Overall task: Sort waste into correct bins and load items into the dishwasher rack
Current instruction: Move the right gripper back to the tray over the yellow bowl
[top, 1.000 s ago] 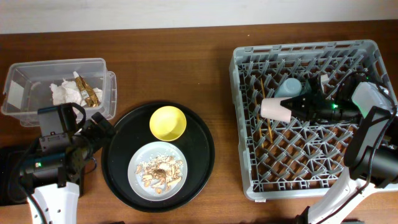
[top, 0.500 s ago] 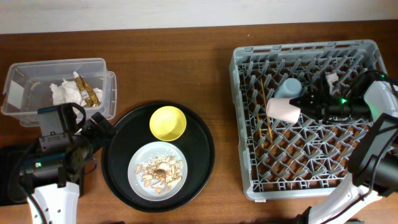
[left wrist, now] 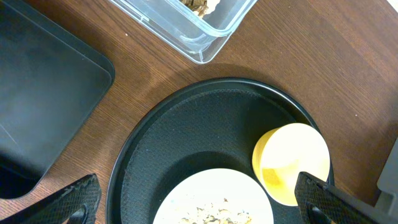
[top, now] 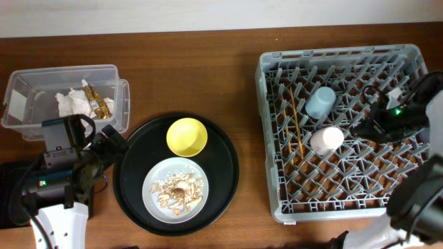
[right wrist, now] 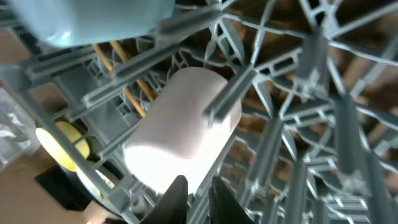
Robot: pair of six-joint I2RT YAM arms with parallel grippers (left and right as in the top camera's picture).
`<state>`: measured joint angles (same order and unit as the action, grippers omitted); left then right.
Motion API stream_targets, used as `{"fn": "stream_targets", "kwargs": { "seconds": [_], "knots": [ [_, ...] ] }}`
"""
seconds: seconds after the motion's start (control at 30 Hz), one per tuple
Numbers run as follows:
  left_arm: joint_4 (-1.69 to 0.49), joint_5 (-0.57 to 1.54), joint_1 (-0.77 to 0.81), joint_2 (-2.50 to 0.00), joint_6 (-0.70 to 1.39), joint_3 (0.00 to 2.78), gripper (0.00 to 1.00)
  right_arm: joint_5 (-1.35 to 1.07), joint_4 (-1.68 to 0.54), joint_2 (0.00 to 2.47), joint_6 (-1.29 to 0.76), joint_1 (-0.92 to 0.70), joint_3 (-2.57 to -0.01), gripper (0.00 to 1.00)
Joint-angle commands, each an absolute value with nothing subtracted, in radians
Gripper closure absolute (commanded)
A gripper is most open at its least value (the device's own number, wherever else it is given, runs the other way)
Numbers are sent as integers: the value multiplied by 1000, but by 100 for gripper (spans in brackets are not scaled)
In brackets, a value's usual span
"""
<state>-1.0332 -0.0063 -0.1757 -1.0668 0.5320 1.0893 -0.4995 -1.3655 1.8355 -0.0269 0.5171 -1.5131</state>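
The grey dishwasher rack [top: 277, 69] holds the light blue cup [top: 320, 102], the wooden chopsticks [top: 298, 131] and the pink cup [top: 327, 140]. The pink cup [right wrist: 186, 130] rests among the pegs. My right gripper [top: 361, 128] is just right of it, jaws a narrow gap apart and empty [right wrist: 198, 198]. My left gripper [left wrist: 202, 208] is wide open above the left rim of the round black tray, left of the grey-white plate [top: 176, 188] with food scraps [top: 177, 190] and the yellow bowl [top: 187, 136]. The clear box [top: 28, 100] holds napkins [top: 71, 104] and the gold-brown wrapper [top: 99, 101].
The large round black tray [top: 221, 162] sits at centre left with the bowl and plate on it. The shallow black rectangular tray [left wrist: 43, 106] lies left of it, under my left arm. The clear box corner [left wrist: 205, 43] is close above the round tray.
My right gripper carried the pink cup down and right into the rack, let it go and drew back to the right. The left arm has not moved.
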Motion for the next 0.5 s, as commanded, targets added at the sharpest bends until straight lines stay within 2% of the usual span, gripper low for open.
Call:
{"fn": "stream_targets", "kwargs": {
  "seconds": [0.0,0.17,0.3,0.4,0.43,0.47],
  "knots": [
    [-1034,1,-178,-1065,527,1089,1,-451,-1388,1712,-42,496,-1541,85],
    [-1034,1,-178,-1065,527,1089,1,-469,-1405,1626,-38,389,-1541,86],
    [-1034,1,-178,-1065,527,1089,1,-620,-1366,1589,14,189,-1541,86],
    [-1034,1,-178,-1065,527,1089,1,-643,-1278,1592,-7,27,-1541,85],
    [-1034,1,-178,-1065,527,1089,1,-633,-1226,1599,-30,-51,-1541,78],
    [-1034,1,-178,-1065,527,1089,1,-623,-1186,1608,-51,-115,-1541,63]
  ]
}}
